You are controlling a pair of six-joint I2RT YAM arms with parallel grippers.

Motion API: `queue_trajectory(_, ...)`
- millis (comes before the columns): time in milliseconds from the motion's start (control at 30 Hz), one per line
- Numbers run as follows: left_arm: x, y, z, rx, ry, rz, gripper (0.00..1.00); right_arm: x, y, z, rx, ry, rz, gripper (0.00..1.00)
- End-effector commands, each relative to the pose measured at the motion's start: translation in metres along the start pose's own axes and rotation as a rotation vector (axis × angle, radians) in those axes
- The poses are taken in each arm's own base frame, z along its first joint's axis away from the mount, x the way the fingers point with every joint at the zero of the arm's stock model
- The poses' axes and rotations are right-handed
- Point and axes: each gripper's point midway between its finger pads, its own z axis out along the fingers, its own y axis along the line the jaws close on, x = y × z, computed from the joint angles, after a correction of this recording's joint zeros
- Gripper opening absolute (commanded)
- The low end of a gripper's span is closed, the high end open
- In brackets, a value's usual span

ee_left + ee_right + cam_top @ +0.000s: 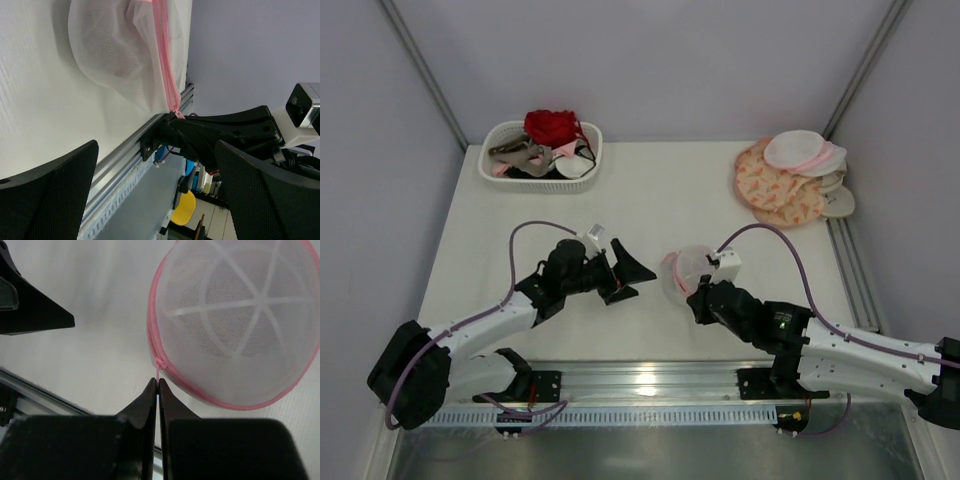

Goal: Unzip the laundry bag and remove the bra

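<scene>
- Nearest the lens, the right pincer (158, 382): jaws pressed together, pinching the thin pink zipper pull (158, 371) of the laundry bag (235, 325).
- Bag resting on the white surface (660, 190), toward the front middle, touching the right pincer's tips and between the two arms.
- Dome of white mesh turned toward the right wrist camera, with white ribs fanning from its crown and a pink zipper rim around its base.
- Zipper closed along the stretch of rim in view.
- Through the mesh in the left wrist view, a faint darker shape, too vague to name.
- The left pincer (646, 284): jaws spread wide, holding nothing, pointed at the bag from the left, near it but apart.
- At the far left corner, a white slotted basket (492, 165) with a red garment (552, 125) heaped on other clothes.
- At the far right edge, a stack of peach-patterned round pouches (775, 190).
</scene>
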Motion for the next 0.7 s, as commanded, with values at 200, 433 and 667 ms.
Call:
queue_trajectory(200,-0.009,-0.026,0.012,0.039,-0.094,-0.070,0.99,-0.008,0.049,-0.001,-0.246,-0.017,-0.020,0.04)
queue_trajectory(433,-0.006,-0.028,0.040,0.023,-0.080,-0.062,0.93,0.001,0.063,-0.009,-0.355,0.015,-0.065,0.04)
queue_trajectory(667,0.004,-0.040,0.062,0.026,-0.050,-0.034,0.98,0.007,0.070,-0.009,-0.393,0.047,-0.108,0.04)
